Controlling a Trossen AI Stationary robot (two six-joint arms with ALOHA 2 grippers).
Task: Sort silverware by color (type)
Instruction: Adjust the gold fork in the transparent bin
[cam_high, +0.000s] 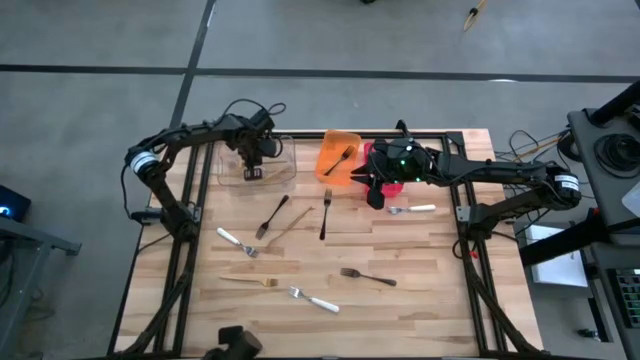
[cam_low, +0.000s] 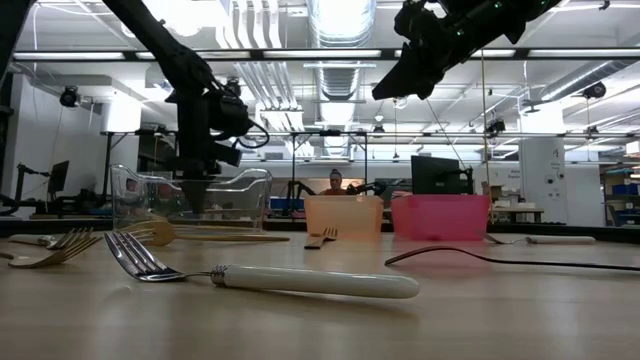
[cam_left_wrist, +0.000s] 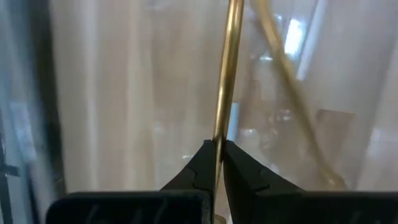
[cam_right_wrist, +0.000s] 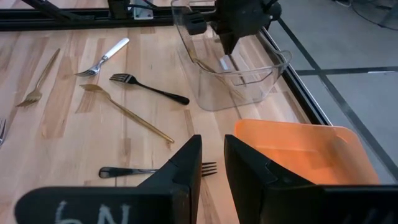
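High view: my left gripper (cam_high: 252, 160) is down in the clear bin (cam_high: 282, 172) at the table's far left. My right gripper (cam_high: 377, 192) hangs over the red bin (cam_high: 394, 187), w/ the orange bin (cam_high: 330, 160) beside it; a black fork (cam_high: 340, 159) lies in the orange one. Rest of the cutlery is spread on the table (cam_high: 420, 260): black forks (cam_high: 271, 216) mid-table, white-handled forks (cam_high: 316, 301) mid-left, near the front & by the red bin, one gold fork (cam_high: 250, 281) front left.

Low view: white-handled fork (cam_low: 270, 279) lies closest; left gripper (cam_low: 197, 165) is inside the clear bin (cam_low: 255, 200), right gripper (cam_low: 425, 60) high above the red bin (cam_low: 440, 217).

Left wrist: my fingers (cam_left_wrist: 239, 169) are pressed together on a gold utensil (cam_left_wrist: 227, 74), pinching its handle; a 2nd gold piece leans beside it in the bin.

Right wrist: my fingers (cam_right_wrist: 180, 171) stand a bit apart, holding nothing, above a black fork (cam_right_wrist: 155, 170) next to the orange bin (cam_right_wrist: 311, 149). Gold fork (cam_right_wrist: 124, 111) & black fork (cam_right_wrist: 148, 88) lie further off.
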